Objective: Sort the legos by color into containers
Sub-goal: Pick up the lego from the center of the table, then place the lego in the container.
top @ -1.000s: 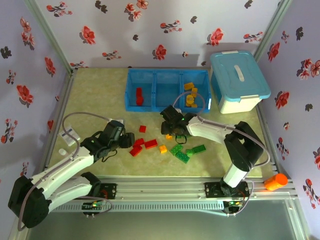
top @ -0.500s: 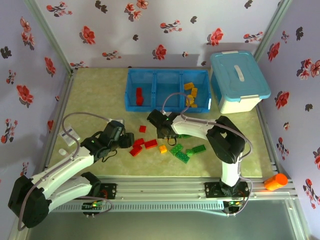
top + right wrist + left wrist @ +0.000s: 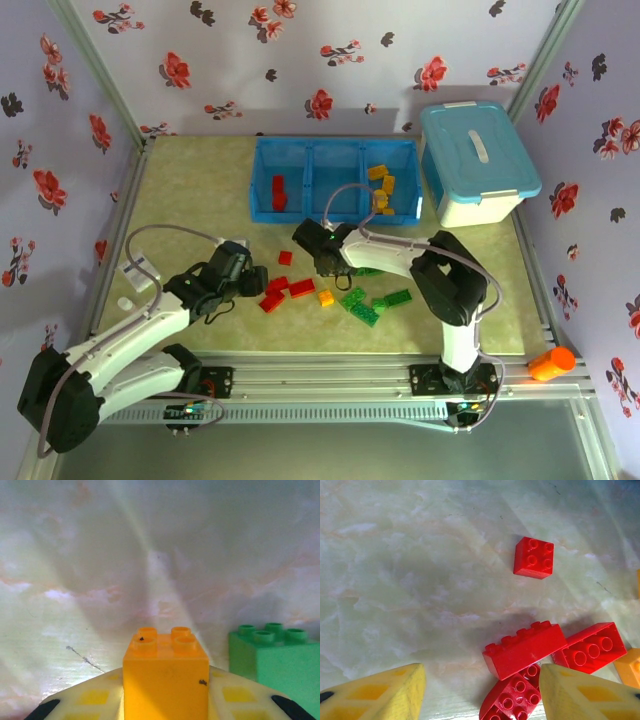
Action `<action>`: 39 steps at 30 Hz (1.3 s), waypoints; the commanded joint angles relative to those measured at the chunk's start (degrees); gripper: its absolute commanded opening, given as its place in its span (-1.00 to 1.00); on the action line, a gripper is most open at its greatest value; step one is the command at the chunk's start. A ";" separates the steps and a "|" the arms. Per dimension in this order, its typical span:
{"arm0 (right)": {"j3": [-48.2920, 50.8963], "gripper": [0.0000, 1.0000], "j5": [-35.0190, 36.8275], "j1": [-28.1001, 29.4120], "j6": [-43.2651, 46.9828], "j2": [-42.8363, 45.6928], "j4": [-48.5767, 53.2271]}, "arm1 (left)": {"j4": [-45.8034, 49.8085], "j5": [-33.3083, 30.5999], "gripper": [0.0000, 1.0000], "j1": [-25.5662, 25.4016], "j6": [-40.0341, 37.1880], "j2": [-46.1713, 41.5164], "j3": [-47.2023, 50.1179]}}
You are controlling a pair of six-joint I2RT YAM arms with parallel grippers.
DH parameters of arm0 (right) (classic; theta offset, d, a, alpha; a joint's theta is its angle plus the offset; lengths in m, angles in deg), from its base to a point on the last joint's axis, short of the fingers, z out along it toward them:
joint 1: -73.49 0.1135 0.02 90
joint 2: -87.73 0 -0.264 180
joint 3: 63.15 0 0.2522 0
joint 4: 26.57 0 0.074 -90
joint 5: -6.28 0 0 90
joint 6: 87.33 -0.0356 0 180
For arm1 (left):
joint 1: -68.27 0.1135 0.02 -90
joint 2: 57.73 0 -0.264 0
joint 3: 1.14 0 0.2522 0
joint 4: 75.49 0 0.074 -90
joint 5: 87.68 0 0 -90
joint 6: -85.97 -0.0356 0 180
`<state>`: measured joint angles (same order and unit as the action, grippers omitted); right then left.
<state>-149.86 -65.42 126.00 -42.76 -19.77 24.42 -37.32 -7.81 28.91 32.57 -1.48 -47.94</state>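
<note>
Right gripper is clamped on a small orange brick, studs pointing up, low over the table, just near of the tray. Left gripper is spread wide, nothing in it, poised over a jumble of red bricks; one lone red square brick lies farther off.

Tray sits far-centre: red ones in its left bin, orange ones in its right bin. Green bricks lie loose to the right of the red jumble.

Risks:
- The orange brick is slick hard plastic, so it could twist or slip out on the way to the right bin.
- A low carry could clip the tray's near wall.
- The green brick is just beside the held one and may get knocked.
- The left gripper's wide spread over stacked, tilted reds could catch two at once or shove them away.
- The two grippers are near each other, so a bump is possible.

Bricks are glossy, boxy, with round studs. The table is smooth, pale and marbled. The pads are yellow with a diamond pattern.
</note>
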 commanded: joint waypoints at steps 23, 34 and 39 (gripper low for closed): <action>-2.52 -0.34 -4.03 -30.81 14.37 17.07 1.49 | -4.28 0.73 0.21 -0.37 0.65 -0.36 1.02; -16.71 -0.28 -5.42 -35.65 17.29 2.66 4.30 | -2.19 0.77 0.22 -0.59 0.40 -0.45 0.47; -19.11 0.44 -7.42 -35.07 17.79 2.69 4.87 | -1.14 0.85 0.23 -0.82 0.39 -0.83 0.56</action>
<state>-167.12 -71.71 90.40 -25.97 -18.46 27.53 -39.92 -7.11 28.56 32.55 -1.57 -47.61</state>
